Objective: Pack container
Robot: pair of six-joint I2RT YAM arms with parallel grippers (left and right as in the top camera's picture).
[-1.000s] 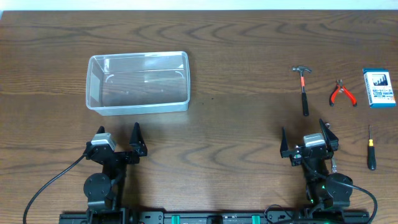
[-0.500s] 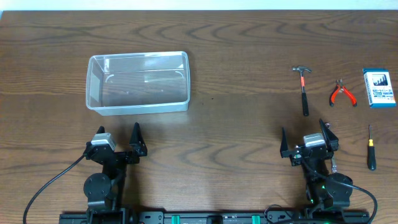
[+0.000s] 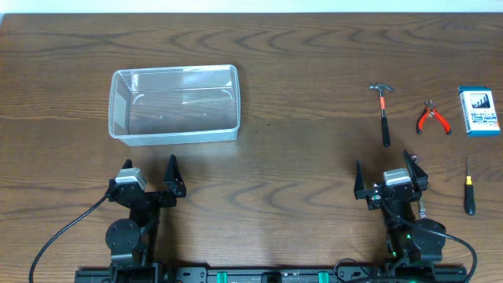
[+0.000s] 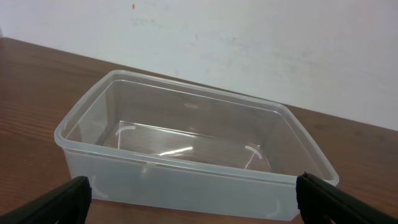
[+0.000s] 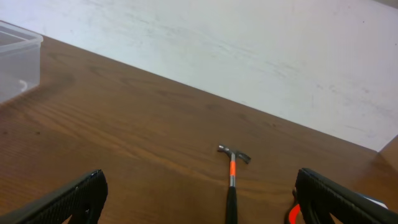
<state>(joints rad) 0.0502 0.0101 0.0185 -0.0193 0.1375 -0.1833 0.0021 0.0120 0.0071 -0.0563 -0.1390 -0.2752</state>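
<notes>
We are holding both jaws wide and empty, left gripper (image 3: 149,169) facing the container (image 3: 118,106) ahead, right gripper (image 3: 383,167) facing the hammer (image 3: 384,114), ready to pack.

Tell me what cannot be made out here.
Blue and white box: print too small, overhead view.
Hammer: handle end cut off by bottom edge, right wrist view.
Screwdriver: tip too small, overhead view.
Container: mostly cut off by left edge, right wrist view.

hammer (image 5: 231,180) lay on the brown table (image 5: 124,124) near 6 o'clock, head toward 12, container (image 5: 15,62) corner at 10, right gripper (image 5: 199,193) spread wide
</notes>
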